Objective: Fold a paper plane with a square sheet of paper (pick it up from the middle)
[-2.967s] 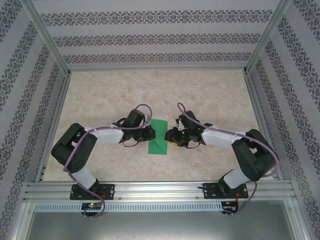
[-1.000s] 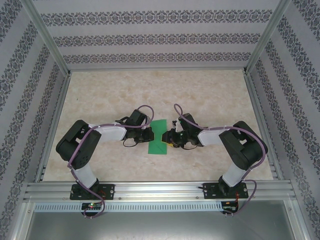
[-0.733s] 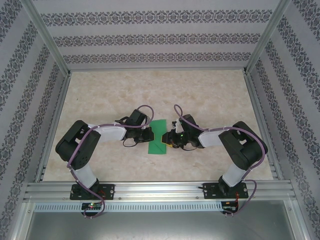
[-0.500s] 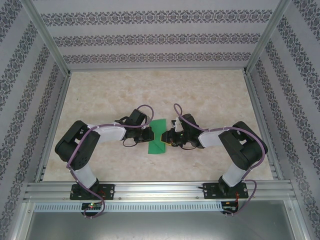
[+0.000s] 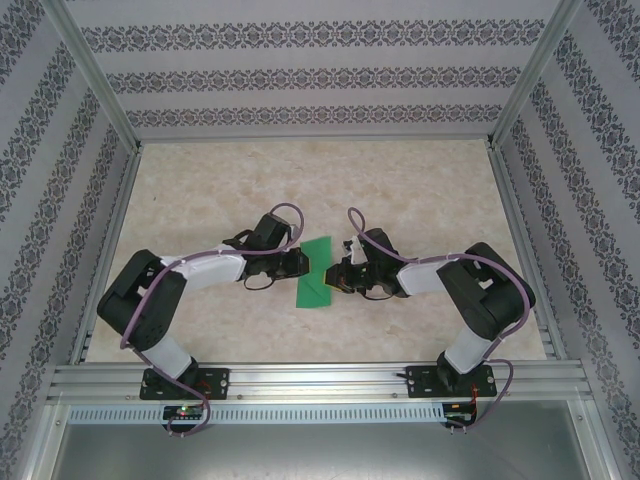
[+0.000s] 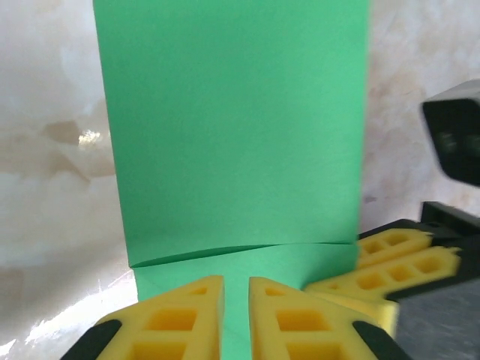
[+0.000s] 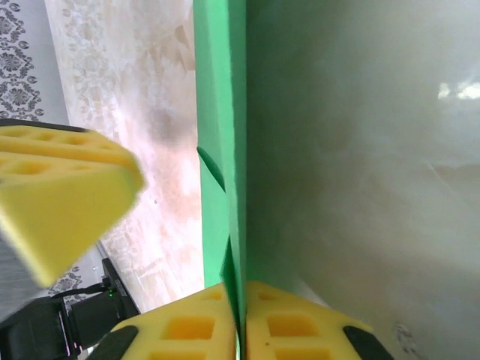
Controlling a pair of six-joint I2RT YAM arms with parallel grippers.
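The square sheet of paper [image 5: 317, 274] is bright green and lies folded into a narrow strip on the table between my two arms. My left gripper [image 5: 303, 263] sits low at its left edge. In the left wrist view its yellow fingers [image 6: 176, 307] stand over the paper [image 6: 232, 135] with a narrow gap and nothing pinched in it. A raised flap crosses just ahead of them. My right gripper [image 5: 336, 277] is at the strip's right edge. In the right wrist view that gripper [image 7: 241, 289] is shut on the paper's [image 7: 221, 90] lifted edge.
The marbled tabletop [image 5: 420, 190] is bordered by aluminium rails and patterned walls. The two grippers are close together across the strip. The right fingers [image 6: 390, 262] show in the left wrist view, and a left finger [image 7: 60, 195] shows in the right wrist view.
My right gripper has closed onto the paper's right edge. The left jaws have parted a little, and the left arm's elbow has swung out to the left.
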